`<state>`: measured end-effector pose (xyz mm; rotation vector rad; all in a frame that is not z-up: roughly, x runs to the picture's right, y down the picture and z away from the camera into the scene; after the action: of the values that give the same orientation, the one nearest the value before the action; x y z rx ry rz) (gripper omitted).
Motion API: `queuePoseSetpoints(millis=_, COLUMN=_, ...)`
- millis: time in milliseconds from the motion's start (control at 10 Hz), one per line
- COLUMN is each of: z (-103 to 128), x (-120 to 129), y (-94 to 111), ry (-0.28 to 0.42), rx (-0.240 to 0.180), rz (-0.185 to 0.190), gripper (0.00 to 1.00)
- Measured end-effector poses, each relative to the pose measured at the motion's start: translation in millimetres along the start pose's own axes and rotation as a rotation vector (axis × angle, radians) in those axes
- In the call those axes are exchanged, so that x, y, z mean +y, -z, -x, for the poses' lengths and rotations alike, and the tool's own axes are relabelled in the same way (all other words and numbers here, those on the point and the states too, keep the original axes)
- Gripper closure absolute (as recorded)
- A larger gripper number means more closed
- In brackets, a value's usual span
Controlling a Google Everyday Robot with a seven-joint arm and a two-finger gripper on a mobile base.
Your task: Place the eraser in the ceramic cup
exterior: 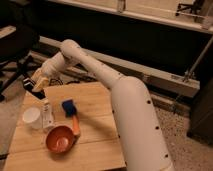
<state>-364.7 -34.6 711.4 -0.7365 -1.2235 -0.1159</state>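
My gripper (36, 84) hangs over the far left corner of the wooden table (95, 135), at the end of the long white arm. It is shut on the eraser (29, 86), a dark bar with a pale stripe that sticks out to the left. The ceramic cup (31, 118), small, white and round, stands on the table's left side, below and in front of the gripper and apart from it. The cup's inside looks empty.
A slim white bottle (47, 114) stands right beside the cup. A blue-headed brush with an orange handle (70, 111) lies mid-table. An orange-red bowl (60, 139) sits in front. An office chair (15, 47) is at the left, beyond the table.
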Motion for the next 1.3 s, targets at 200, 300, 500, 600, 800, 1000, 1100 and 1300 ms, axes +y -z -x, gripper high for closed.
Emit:
queuePoseSetpoints(millis=200, z=11, x=7, y=-13, ry=0.04, rx=-0.03, rz=0.081, gripper=1.0)
queuePoseSetpoints(millis=300, z=13, x=11, y=-17, ry=0.06, rx=-0.033, rz=0.115, gripper=1.0)
queuePoseSetpoints(millis=500, z=15, x=20, y=-24, ry=0.082, rx=-0.035, rz=0.177, gripper=1.0)
queuePoseSetpoints(millis=600, z=15, x=23, y=-27, ry=0.088, rx=-0.036, rz=0.197, gripper=1.0)
queuePoseSetpoints(millis=800, z=16, x=32, y=-34, ry=0.094, rx=-0.038, rz=0.244, gripper=1.0)
queuePoseSetpoints(millis=1000, z=17, x=41, y=-40, ry=0.099, rx=-0.042, rz=0.282, gripper=1.0)
queuePoseSetpoints(millis=1100, z=18, x=45, y=-45, ry=0.101, rx=-0.047, rz=0.304, gripper=1.0)
queuePoseSetpoints(millis=1300, z=19, x=51, y=-52, ry=0.105, rx=-0.057, rz=0.333, gripper=1.0)
